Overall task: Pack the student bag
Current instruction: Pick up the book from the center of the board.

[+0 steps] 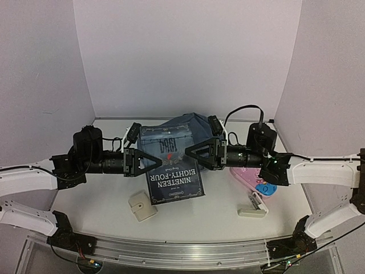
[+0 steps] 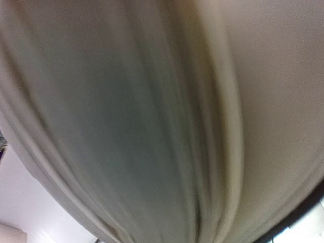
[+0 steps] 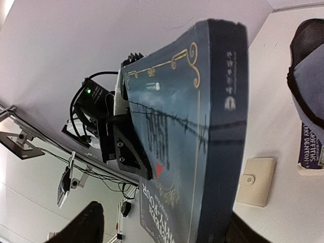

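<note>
Slate-blue soft fabric, trimmed in black, is all that shows of the student bag (image 1: pixel 191 122). It sits at the far middle of the white table (image 1: pixel 102 211), a rounded hump rising beyond the far edge of a dark blue hardback book (image 1: pixel 171 171) with "NINETEEN EIGHTY-FOUR" in pale letters. The book covers most of the bag, so I cannot tell which way it points or how its long axis runs. In the right wrist view its black-edged corner sits on the tabletop beside a second, navy-spined book (image 3: pixel 311 152).

The hardback lies tilted between the two arms, its long axis running far to near and its title end nearest. The left gripper (image 1: pixel 154 161) comes in from the left and is clamped on the hardback's left edge. The right wrist view shows one black finger (image 3: pixel 129 152) pressed flat on the cover. The right gripper (image 1: pixel 190 153) is at the hardback's right edge, its jaws standing apart around the spine without pinching it. The left wrist view is filled by a blurred grey-green surface.

Near left of the hardback lies a small cream snap wallet (image 1: pixel 142 206). To the right are a flat pink case (image 1: pixel 245 176), a small blue round item (image 1: pixel 266 189) and a cream oblong block (image 1: pixel 252 210). Plain lilac-grey walls (image 1: pixel 182 51) close in three sides, and a metal rail (image 1: pixel 182 251) runs along the near edge.
</note>
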Available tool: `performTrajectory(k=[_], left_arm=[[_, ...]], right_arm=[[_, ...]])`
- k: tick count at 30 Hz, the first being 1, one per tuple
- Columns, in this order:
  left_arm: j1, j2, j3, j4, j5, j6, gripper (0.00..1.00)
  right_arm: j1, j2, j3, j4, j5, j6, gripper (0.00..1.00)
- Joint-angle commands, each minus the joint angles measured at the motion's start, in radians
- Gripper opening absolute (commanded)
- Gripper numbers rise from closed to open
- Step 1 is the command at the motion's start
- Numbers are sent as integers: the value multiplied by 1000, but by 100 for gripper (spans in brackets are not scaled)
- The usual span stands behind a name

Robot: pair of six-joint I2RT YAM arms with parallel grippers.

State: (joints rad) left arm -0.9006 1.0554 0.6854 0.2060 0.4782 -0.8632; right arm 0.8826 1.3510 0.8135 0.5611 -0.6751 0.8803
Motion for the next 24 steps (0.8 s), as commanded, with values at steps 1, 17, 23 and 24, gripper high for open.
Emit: performTrajectory(k=[1, 17, 23, 24], left_arm=[[16, -77, 20, 27, -289, 4, 0], [15, -78, 49, 323, -518, 38, 0], [15, -64, 44, 396, -505, -9, 0], [15, -56, 43, 415, -496, -25, 0]], right_arm=[[-4, -60, -20, 84, 138, 4, 91], [139, 46, -160, 462, 532, 217, 98], [157, 183, -108, 591, 486, 252, 98], [157, 209, -92, 618, 477, 254, 98]])
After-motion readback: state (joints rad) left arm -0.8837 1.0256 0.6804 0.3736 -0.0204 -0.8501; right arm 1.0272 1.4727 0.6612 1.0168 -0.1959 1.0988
